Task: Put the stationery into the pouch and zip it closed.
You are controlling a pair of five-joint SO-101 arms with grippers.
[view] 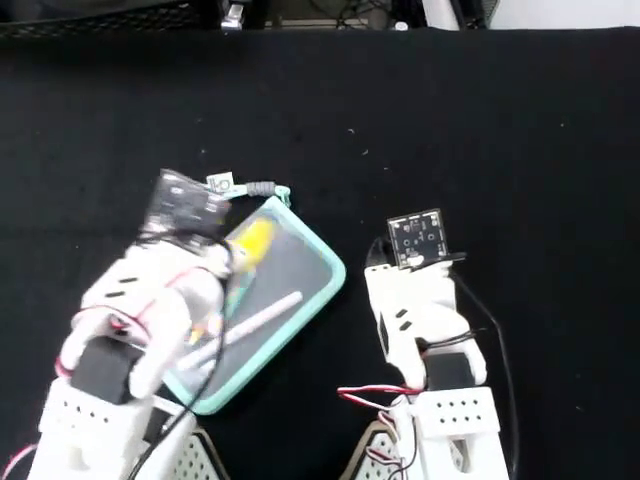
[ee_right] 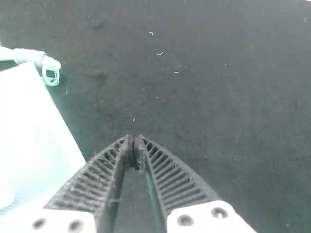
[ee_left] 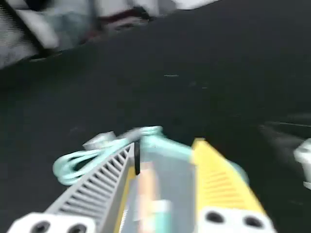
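Observation:
The pouch (view: 295, 275) has a teal rim and a clear face and lies slanted on the black table; a white pen (view: 262, 320) and other coloured stationery show through it. Its teal strap (view: 262, 188) trails from the far corner. My left gripper (ee_left: 165, 145) is open over that corner, its grey finger (ee_left: 109, 177) beside the strap (ee_left: 80, 160) and its yellow finger (ee_left: 218, 179) over the pouch face. My right gripper (ee_right: 133, 145) is shut on nothing, above bare table just right of the pouch (ee_right: 29, 141).
The black tabletop (view: 450, 120) stretches far and to the right of both arms. The right arm (view: 425, 320) stands close to the pouch's right edge. Dark clutter lines the table's back edge.

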